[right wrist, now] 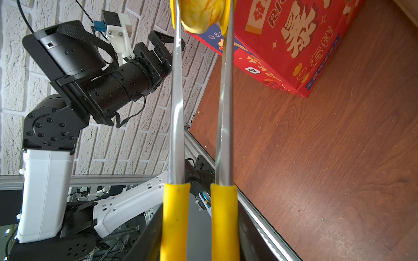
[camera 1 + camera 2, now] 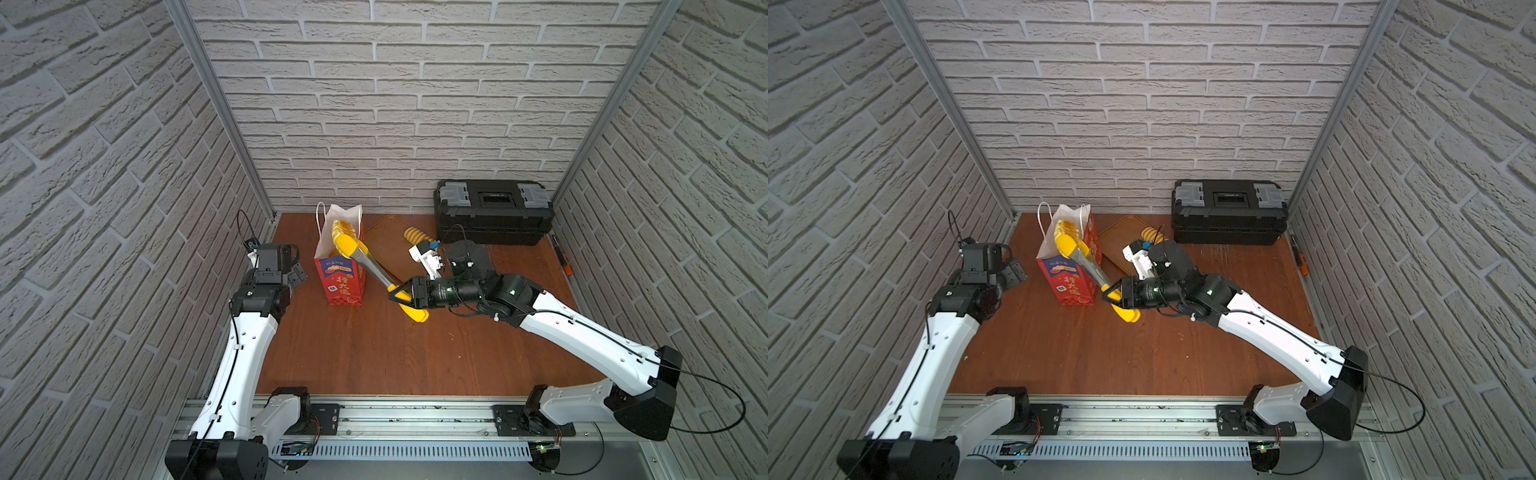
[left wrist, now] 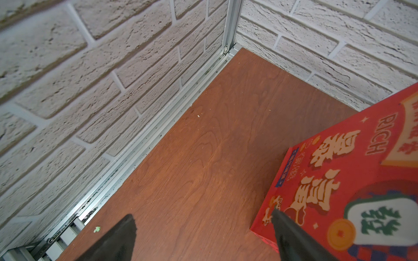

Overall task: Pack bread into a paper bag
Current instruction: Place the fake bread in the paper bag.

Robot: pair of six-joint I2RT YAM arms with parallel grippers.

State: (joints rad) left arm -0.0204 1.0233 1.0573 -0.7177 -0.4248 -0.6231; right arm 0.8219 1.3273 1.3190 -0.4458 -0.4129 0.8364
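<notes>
Paper bag (image 2: 340, 282) mouth: bread piece (image 2: 340, 229) in tongs (image 2: 372, 268). Right claw (image 2: 401, 297) grips tongs; left claw (image 3: 202, 214) open. Ridged roll (image 2: 414, 236) on tray (image 2: 380, 237).

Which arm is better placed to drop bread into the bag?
Right. The right hand grips the tongs, whose tips hold a bread piece at the mouth of the paper bag; the left hand is open beside it.

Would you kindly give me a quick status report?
Left gripper open, beside paper bag. Right gripper shut on tongs; bread pinched at bag mouth. Nothing blocking.
</notes>
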